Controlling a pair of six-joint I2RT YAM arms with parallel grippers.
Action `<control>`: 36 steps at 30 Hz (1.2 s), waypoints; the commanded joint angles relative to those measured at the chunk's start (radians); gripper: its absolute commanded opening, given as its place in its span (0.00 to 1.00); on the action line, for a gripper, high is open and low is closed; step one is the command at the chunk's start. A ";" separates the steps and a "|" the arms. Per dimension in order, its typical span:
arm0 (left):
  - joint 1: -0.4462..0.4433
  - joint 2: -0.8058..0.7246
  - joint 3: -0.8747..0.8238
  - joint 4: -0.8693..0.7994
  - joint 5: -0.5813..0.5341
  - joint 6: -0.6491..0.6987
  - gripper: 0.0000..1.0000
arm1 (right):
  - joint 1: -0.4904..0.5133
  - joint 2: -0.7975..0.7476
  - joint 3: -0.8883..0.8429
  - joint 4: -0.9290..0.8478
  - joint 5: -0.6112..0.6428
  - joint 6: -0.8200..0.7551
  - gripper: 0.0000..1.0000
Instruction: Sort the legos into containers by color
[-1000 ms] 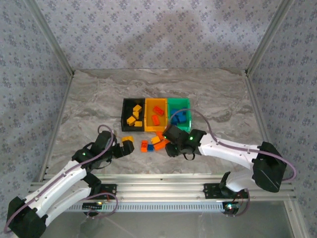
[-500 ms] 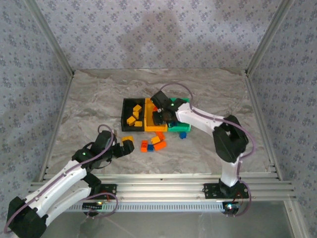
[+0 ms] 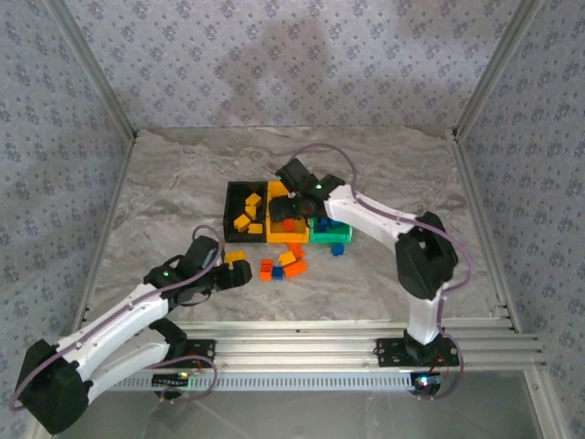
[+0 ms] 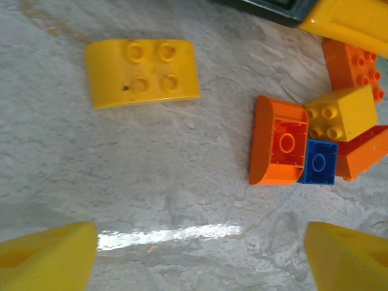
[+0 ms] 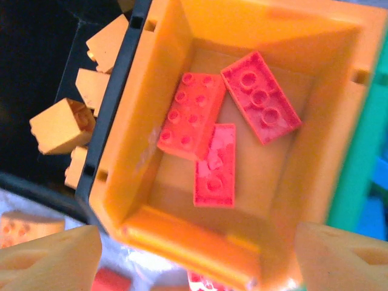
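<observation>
Right gripper (image 5: 197, 257): jaws spread, empty, above glossy yellow-orange bin (image 5: 151, 85). Left gripper (image 4: 200, 254): spread, empty, over veined stone-look table (image 4: 151, 182). In yellow-orange bin, three red studded bricks (image 5: 191, 115), long axes slanted. In black bin (image 3: 233, 194), yellow bricks (image 5: 60, 124); in green bin (image 5: 348, 182), blue. Loose on table: curved yellow four-stud brick (image 4: 141, 73), long axis sideways; close by, orange-yellow-blue cluster (image 4: 279, 145).
</observation>
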State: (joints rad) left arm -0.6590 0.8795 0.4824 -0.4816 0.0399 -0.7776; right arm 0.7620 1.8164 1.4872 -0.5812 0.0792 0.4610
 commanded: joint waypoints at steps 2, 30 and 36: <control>-0.080 0.119 0.089 0.077 -0.041 0.046 0.81 | 0.009 -0.189 -0.157 0.049 0.050 0.055 0.85; -0.129 0.451 0.133 0.016 -0.191 0.090 0.40 | -0.017 -0.609 -0.550 0.086 0.121 0.161 0.85; -0.118 0.270 0.102 -0.111 -0.191 0.091 0.43 | -0.023 -0.635 -0.571 0.096 0.117 0.160 0.85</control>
State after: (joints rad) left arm -0.7822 1.2152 0.5896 -0.4789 -0.1379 -0.6804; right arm 0.7456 1.2083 0.9318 -0.4931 0.1761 0.6067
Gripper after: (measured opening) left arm 0.419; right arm 0.848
